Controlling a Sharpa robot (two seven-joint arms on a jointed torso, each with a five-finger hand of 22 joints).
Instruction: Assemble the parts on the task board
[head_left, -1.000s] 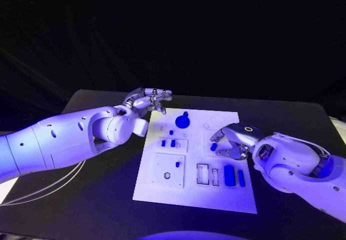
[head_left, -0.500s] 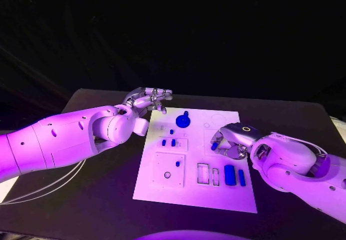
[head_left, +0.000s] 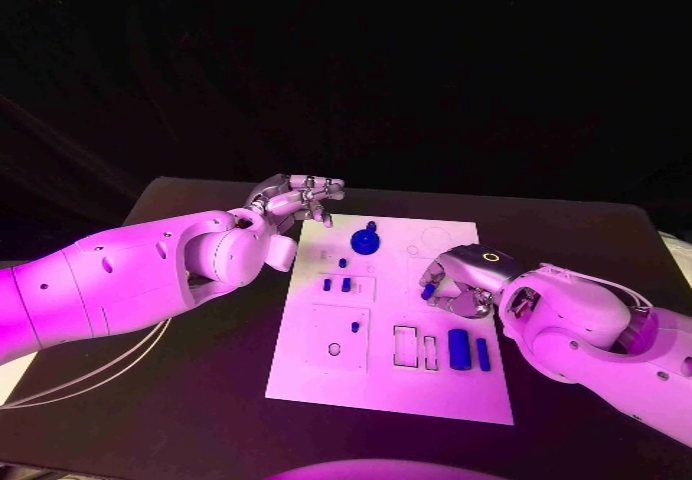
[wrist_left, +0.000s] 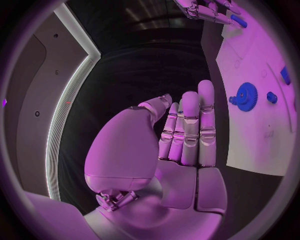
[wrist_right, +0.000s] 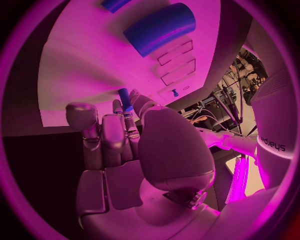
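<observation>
Task board (head_left: 325, 385) mid-table (head_left: 188, 420); gear (head_left: 365, 241) at far edge; two bars (head_left: 459, 350) beside near-right slots.

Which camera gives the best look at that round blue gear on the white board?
The left wrist view: the blue gear appears large, its toothed rim clear, nothing covering it. The head view shows it small, near the task board's far edge.
</observation>
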